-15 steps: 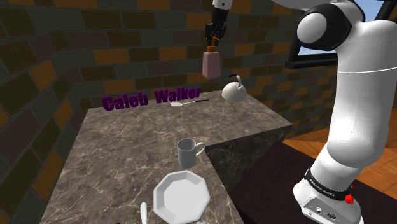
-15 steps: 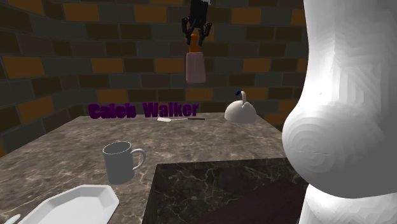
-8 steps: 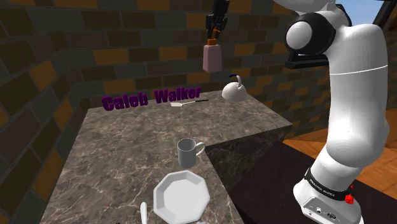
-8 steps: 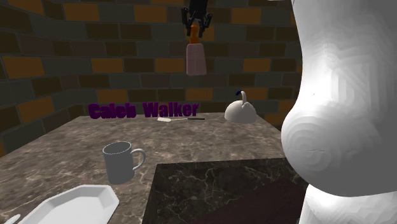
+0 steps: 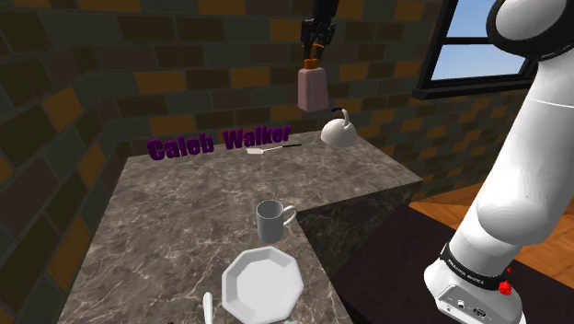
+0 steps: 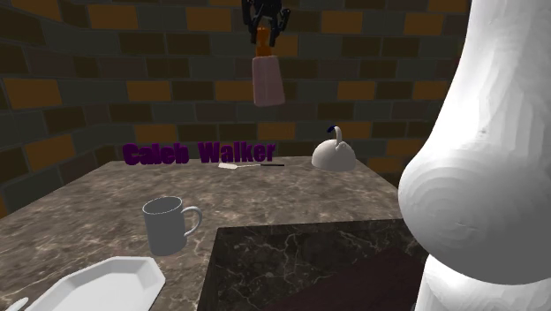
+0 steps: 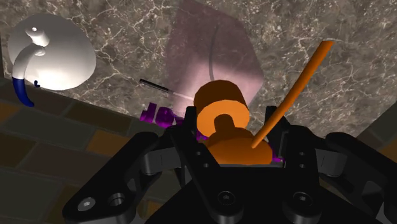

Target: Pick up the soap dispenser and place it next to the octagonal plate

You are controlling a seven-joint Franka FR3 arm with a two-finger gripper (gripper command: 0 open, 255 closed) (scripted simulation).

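My pincer (image 5: 315, 48) is clamped on the orange pump of the dispenser (image 5: 310, 90). It hangs high over the counter's (image 5: 175, 212) far end, near the kettle (image 5: 338, 133) and well apart from the plate (image 5: 262, 285) at the near edge.

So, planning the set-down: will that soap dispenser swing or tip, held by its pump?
Likely swings a little: the gripper clasps only the orange pump, and the soap dispenser body hangs free below. Tall and narrow, it could tip if released off-vertical.

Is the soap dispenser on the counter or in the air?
In the air: the soap dispenser hangs in the jaws of the gripper, well above the counter.
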